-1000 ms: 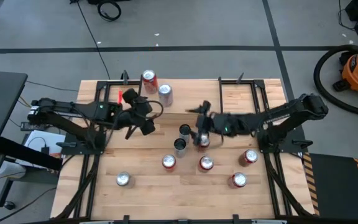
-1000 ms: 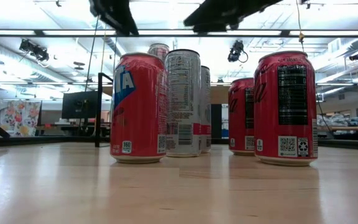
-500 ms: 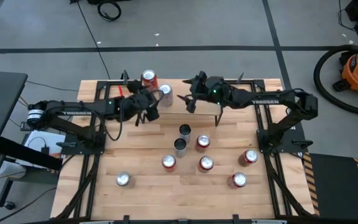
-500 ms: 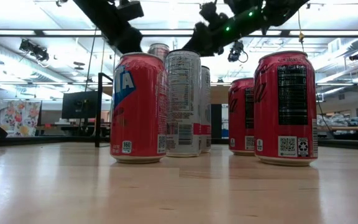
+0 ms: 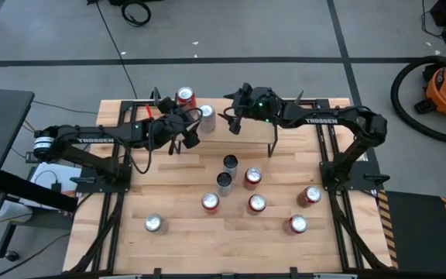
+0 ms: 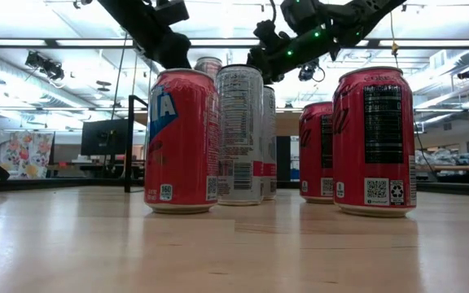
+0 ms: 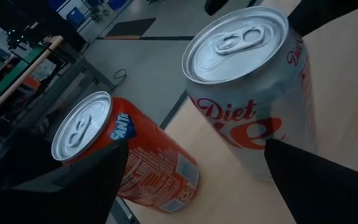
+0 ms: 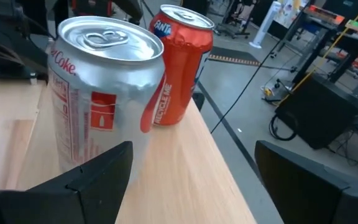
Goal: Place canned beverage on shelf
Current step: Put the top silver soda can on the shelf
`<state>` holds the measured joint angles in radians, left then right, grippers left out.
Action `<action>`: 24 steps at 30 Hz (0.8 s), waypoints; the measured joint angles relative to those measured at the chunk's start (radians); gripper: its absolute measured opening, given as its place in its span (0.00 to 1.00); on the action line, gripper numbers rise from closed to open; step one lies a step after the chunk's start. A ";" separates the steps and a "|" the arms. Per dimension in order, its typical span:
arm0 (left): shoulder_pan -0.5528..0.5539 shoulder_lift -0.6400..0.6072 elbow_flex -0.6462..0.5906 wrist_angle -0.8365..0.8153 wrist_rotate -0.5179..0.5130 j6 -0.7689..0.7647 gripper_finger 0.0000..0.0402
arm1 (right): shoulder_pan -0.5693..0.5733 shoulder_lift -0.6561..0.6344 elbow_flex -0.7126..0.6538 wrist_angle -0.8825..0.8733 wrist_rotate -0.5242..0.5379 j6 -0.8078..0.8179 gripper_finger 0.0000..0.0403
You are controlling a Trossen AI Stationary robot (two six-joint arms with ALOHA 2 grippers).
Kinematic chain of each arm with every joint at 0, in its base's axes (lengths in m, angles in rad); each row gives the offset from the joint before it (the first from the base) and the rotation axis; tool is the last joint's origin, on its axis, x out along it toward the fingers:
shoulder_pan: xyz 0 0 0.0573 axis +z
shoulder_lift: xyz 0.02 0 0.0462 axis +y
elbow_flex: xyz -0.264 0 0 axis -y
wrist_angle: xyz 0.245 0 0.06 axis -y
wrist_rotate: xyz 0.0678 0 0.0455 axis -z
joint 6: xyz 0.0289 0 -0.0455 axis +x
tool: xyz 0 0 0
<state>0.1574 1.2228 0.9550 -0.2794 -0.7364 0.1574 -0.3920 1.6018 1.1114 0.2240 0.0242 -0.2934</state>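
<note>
Since the earlier frame, both arms have swung to the far tabletop edge. We see the silver Diet Coke can upright on the shelf, between the left gripper and right gripper, both fingers spread, right slightly nearer.

Four cameras, one bench: overhead, bench-level, and one on each wrist.

The high view looks straight down on the whole bench and both arms. The low view sits at bench height, close behind a cluster of cans, facing the room. Both wrist views look closely at the same silver Diet Coke can and orange Fanta can from opposite sides, also visible from overhead.
</note>
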 joint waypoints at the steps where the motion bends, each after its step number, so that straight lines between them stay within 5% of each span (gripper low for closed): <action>1: 0.000 0.000 0.000 0.000 0.000 0.001 0.97 | 0.000 -0.001 0.000 0.001 0.000 -0.004 0.86; 24: -0.054 0.001 0.000 0.022 -0.057 0.021 0.97 | 0.087 -0.001 0.000 -0.001 -0.064 -0.013 0.86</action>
<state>0.1030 1.2236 0.9550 -0.2577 -0.7939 0.1783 -0.3046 1.6012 1.1114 0.2231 -0.0398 -0.3065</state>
